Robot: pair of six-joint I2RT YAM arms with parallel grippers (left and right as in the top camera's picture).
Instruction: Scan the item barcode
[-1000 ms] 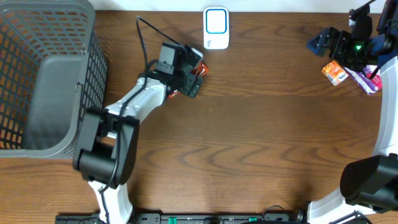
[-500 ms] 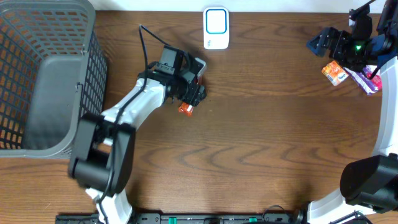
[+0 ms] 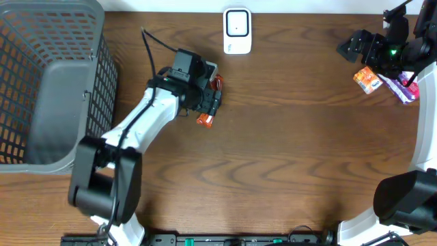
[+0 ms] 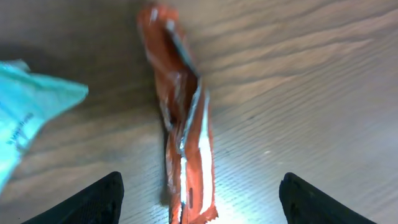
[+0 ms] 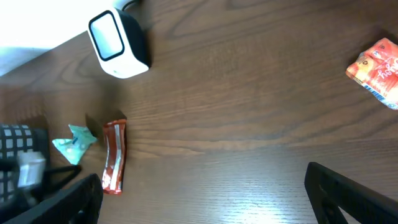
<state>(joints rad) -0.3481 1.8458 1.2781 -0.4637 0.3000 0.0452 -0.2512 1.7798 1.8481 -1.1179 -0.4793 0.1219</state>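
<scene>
From overhead, the left claw [image 3: 210, 102] covers the middle of the red-orange wrapper [image 3: 205, 120], so only the wrapper's two ends show past it. The teal packet [image 5: 74, 143] beside the wrapper cannot be seen from above at all. It shows only in the wrist views.

In the left wrist view the wrapper [image 4: 183, 137] lies flat on the wooden surface [image 3: 287, 150]. It is crumpled and blurred, and its print cannot be read. The left claw [image 4: 202, 196] stands apart around the wrapper's near end, with bare wood between it and each fingertip [image 4: 102, 198]. The teal packet [image 4: 25, 118] is cut off by the left edge of that view.

The scanner [image 3: 237, 31] stands at the far edge of the surface, apart from the wrapper. The grey mesh basket [image 3: 95, 41] fills the far left, partly out of frame.

At the far right, the right claw [image 3: 358, 53] is spread wide with nothing between its fingers. An orange packet [image 3: 367, 80] lies just beside it. A purple packet [image 3: 404, 87] next to that one is partly covered by the arm.

In the right wrist view the orange packet [image 5: 379, 65] is clipped by the frame edge. The scanner [image 5: 118, 43], the wrapper [image 5: 114, 163] and the teal packet all show there, small.
</scene>
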